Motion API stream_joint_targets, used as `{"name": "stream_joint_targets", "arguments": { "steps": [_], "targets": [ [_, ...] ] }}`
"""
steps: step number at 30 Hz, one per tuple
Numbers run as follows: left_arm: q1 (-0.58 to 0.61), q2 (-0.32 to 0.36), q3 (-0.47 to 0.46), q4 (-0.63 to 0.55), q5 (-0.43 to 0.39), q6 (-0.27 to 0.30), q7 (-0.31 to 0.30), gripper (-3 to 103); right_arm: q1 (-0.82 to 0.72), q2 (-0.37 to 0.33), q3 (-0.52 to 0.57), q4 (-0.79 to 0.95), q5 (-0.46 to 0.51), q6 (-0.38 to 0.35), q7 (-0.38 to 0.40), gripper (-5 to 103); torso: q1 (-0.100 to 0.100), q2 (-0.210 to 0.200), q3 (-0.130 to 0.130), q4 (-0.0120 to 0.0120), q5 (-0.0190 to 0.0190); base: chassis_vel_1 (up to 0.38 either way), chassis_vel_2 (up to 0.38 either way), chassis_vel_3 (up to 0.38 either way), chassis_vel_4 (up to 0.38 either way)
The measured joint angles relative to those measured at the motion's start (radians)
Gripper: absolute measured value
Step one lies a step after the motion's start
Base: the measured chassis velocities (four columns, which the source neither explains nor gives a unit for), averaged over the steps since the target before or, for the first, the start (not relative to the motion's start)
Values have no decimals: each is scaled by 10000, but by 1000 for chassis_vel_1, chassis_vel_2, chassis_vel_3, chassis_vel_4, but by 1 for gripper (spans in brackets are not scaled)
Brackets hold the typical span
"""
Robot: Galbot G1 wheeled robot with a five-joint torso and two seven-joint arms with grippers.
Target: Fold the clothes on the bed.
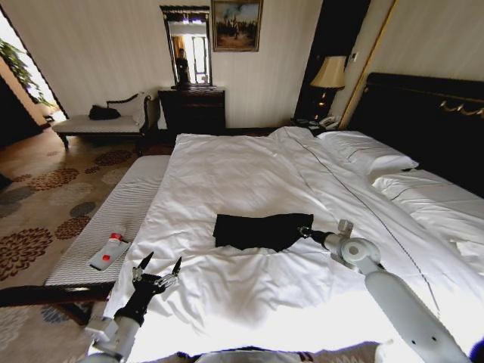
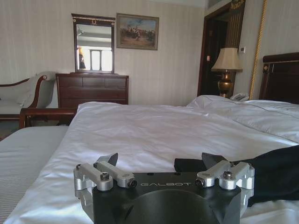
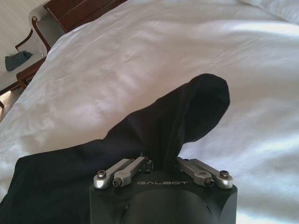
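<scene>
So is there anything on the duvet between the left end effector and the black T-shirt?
Nothing visible. The left end effector hangs open over the bed's near left edge, with bare white duvet between it and the T-shirt. The right end effector already grips the shirt's right edge.

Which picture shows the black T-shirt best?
The head view: the whole T-shirt lies on the bed, the right gripper at its edge. The right wrist view shows a lifted fold, the left wrist view one end.
</scene>
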Motion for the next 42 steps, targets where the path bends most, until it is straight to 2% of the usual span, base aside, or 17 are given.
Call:
{"name": "stream_joint_targets", "arguments": {
  "steps": [10,21,28,42],
  "targets": [
    [0,0,0,1,0,0,0,100,515,120,-609,542,141,9,437,7,0,0,0,0,-2,0,0,0,0],
    [0,0,0,0,0,0,0,100,1548,500,-2621,1050,-484,52,734,7,0,0,0,0,-1,0,0,0,0],
    [0,0,0,1,1,0,0,100,2919,957,-3817,388,-526,-27,938,7,0,0,0,1,-3,0,0,0,0],
    [0,0,0,1,0,0,1,100,3462,1806,-4682,-600,-1156,-118,997,7,0,0,1,-1,-1,0,0,0,0]
  ]
}}
